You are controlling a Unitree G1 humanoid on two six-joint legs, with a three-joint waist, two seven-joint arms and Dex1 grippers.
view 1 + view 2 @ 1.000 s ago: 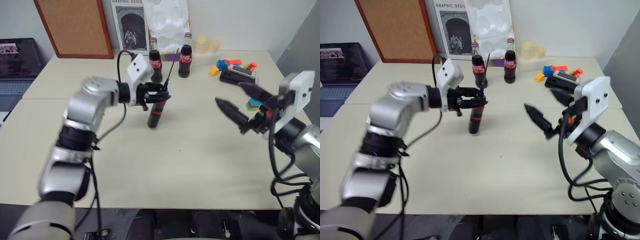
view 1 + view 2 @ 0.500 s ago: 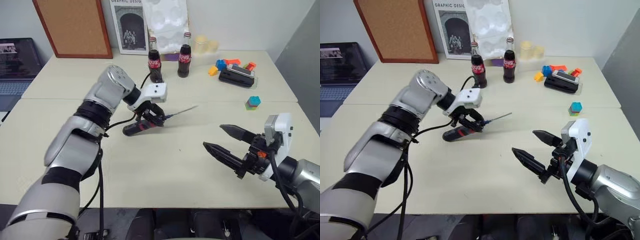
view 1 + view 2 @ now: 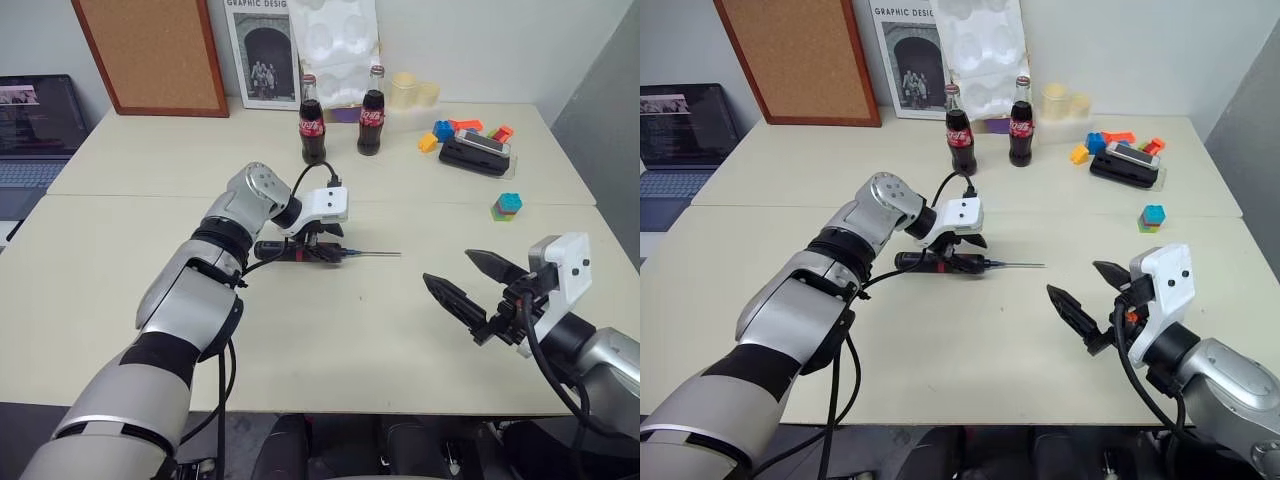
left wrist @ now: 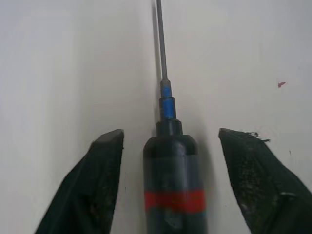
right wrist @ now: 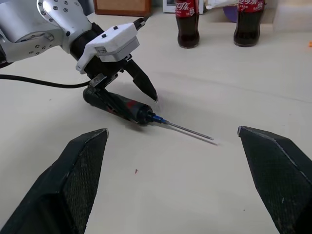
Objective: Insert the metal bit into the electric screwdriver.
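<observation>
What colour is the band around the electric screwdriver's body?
Red, a single band around the black electric screwdriver; it shows best in the left wrist view.

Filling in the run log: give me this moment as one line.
left gripper: open, astride screwdriver | screwdriver: lying on table, bit seated in tip | right gripper: open, empty

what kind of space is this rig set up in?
Probably an office or lab room: pale tables pushed together, a cork board and a design poster against the wall, a laptop on a side desk.
</observation>
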